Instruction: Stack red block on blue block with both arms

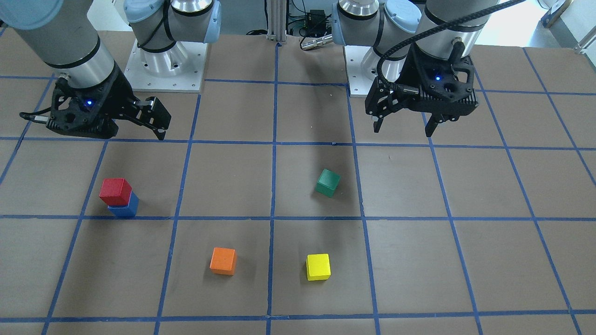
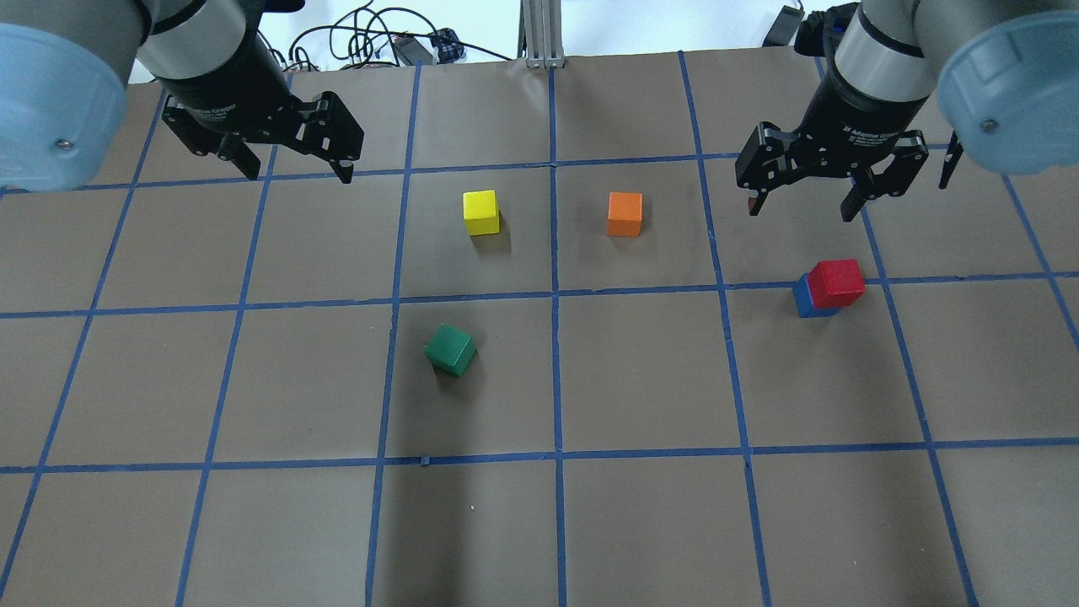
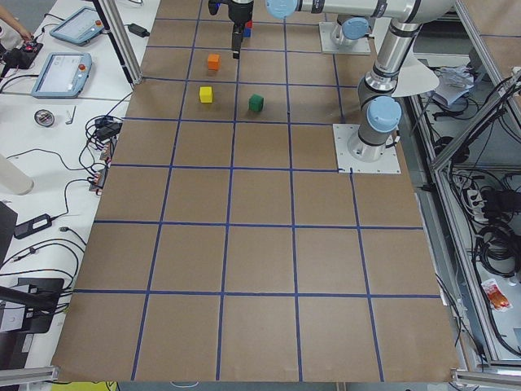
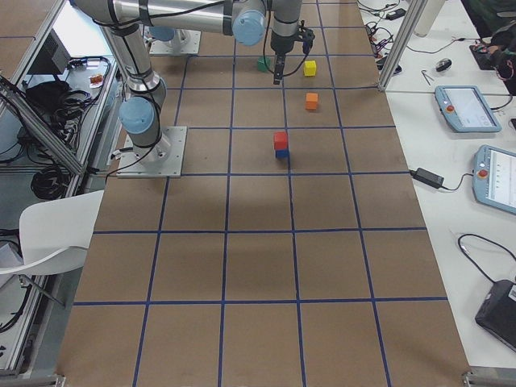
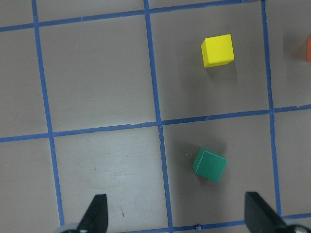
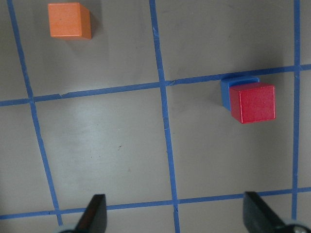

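Red block (image 2: 837,282) sits on top of the blue block (image 2: 805,300). The stack is on my right half of the table (image 2: 641,379), just beside a tape line crossing. Nothing else touches it.

The right wrist view shows blue edge along two sides under the red. That could be a slight offset or just camera angle, I can't tell which. From the right-end camera it looks square enough.

Right gripper (image 2: 801,206) hangs near the stack but apart from it, jaws spread, nothing between them. Left gripper (image 2: 299,173) is over the far left side, jaws also spread and empty.

My read: the stacking itself is done and the block is released. All that's left, if anything, is parking the arms. I see no sign of a lean that would threaten the stack.

Count:
- red block: 1
- blue block: 1
- green cube (image 2: 450,350): 1, rotated against the grid, left of centre
- yellow cube (image 2: 480,212): 1
- orange cube (image 2: 625,214): 1, well apart from the stack
- arms: 2, one gripper each

Five cubes total: three loose on the table, two stacked.
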{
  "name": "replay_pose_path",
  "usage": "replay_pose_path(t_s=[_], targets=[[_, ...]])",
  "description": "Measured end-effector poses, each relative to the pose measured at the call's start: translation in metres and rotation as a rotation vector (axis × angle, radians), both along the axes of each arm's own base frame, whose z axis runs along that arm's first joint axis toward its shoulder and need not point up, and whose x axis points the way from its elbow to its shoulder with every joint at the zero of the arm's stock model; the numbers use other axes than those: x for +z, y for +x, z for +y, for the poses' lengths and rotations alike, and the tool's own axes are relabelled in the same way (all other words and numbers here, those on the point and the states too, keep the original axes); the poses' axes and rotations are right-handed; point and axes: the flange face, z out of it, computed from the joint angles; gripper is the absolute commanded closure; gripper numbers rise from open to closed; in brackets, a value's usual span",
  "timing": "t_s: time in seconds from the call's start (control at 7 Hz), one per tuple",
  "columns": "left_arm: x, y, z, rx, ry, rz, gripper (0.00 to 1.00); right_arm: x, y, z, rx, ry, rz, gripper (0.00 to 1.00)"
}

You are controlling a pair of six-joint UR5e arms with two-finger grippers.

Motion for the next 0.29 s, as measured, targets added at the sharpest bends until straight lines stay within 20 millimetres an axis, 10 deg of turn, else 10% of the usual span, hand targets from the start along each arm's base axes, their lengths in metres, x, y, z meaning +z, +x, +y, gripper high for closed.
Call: replay_pose_path(t_s=[0.29], targets=[[0.0004,0.0001,0.0003,0.0,-0.001,-0.001,0.0,0.0012,0.0035,0.0022,-0.001,-0.002,0.001,0.0]])
